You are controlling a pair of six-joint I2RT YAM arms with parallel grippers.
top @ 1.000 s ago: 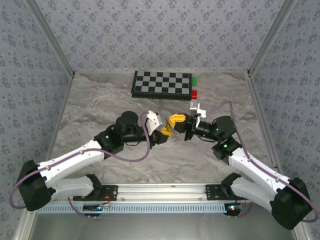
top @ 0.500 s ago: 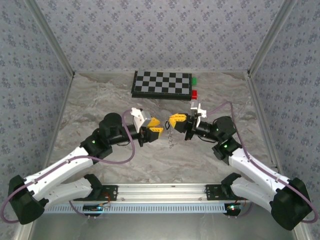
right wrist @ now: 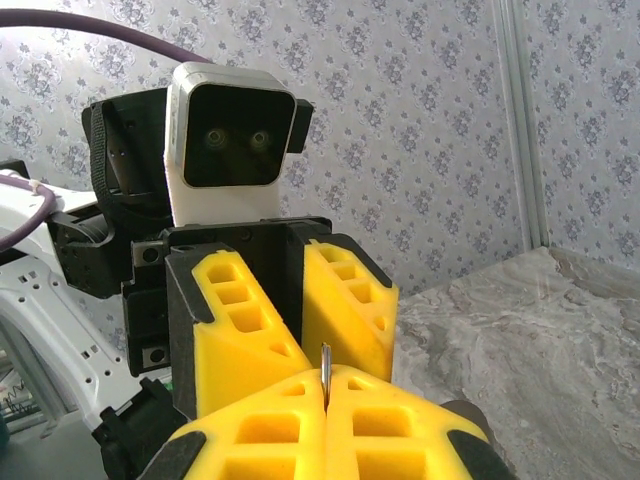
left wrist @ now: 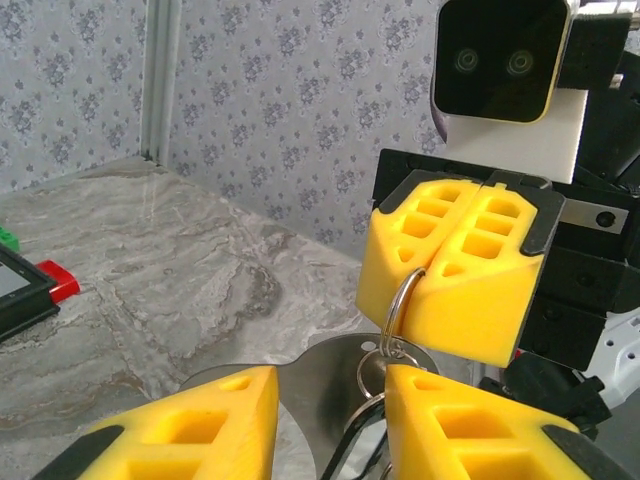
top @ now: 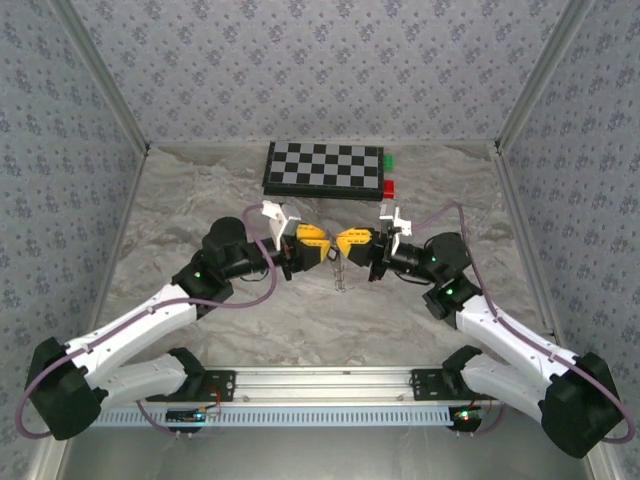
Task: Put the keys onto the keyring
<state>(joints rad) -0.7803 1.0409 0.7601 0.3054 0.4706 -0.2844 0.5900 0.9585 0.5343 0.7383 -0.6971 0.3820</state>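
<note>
Two grippers meet nose to nose on the near side of the chessboard [top: 323, 168], above the marbled worktop [top: 190, 200]. The right gripper [top: 352, 243] has its yellow fingers pressed together, pinching the keyring [top: 342, 272], which dangles below it. The left gripper [top: 310, 243] sits just beside it, fingers spread with the keyring between them.

Count it up: one keyring, one red block [top: 389, 187] and one green block [top: 389, 160], both at the chessboard's right end.

The left wrist view gives the keyring [left wrist: 397, 312] as a silver loop running up into the seam of the right gripper [left wrist: 440, 270], with small metal pieces hanging under it, too tangled to tell apart. The right wrist view offers only the loop's thin edge [right wrist: 325, 362].
</note>
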